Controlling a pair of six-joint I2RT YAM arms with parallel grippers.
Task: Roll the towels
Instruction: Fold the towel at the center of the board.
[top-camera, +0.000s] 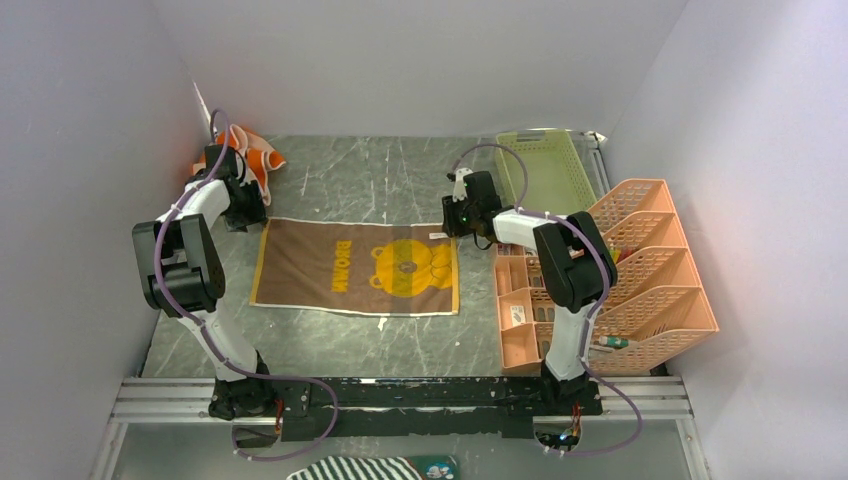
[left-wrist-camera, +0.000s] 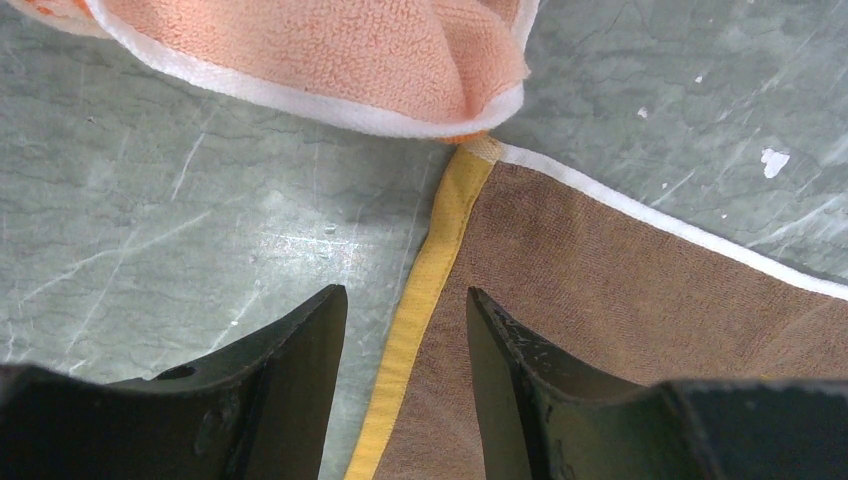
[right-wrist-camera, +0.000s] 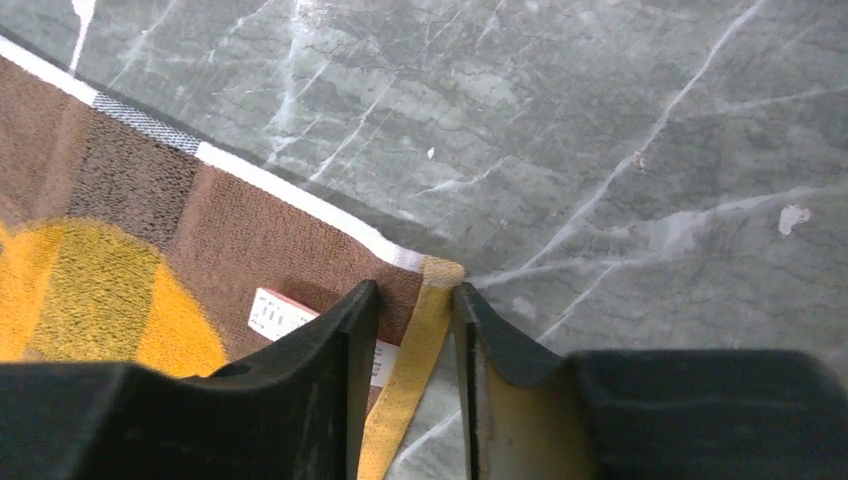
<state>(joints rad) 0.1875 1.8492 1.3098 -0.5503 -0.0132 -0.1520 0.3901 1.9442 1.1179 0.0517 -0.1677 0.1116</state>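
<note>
Apart, left tool (left-wrist-camera: 402, 295) astride brown towel (top-camera: 300, 270) hem; right tool (right-wrist-camera: 415, 290) narrowly apart at its corner; orange towel (left-wrist-camera: 350, 50) cropped at top.

One brown towel (top-camera: 300, 265), one orange towel (top-camera: 258, 155) — one green basket (top-camera: 548, 175), one rack (top-camera: 630, 205).

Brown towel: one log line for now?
stage: pre-grasp | brown towel: flat, unrolled | left gripper: open, astride left hem | right gripper: open, astride right hem | orange towel: crumpled, far-left
</note>
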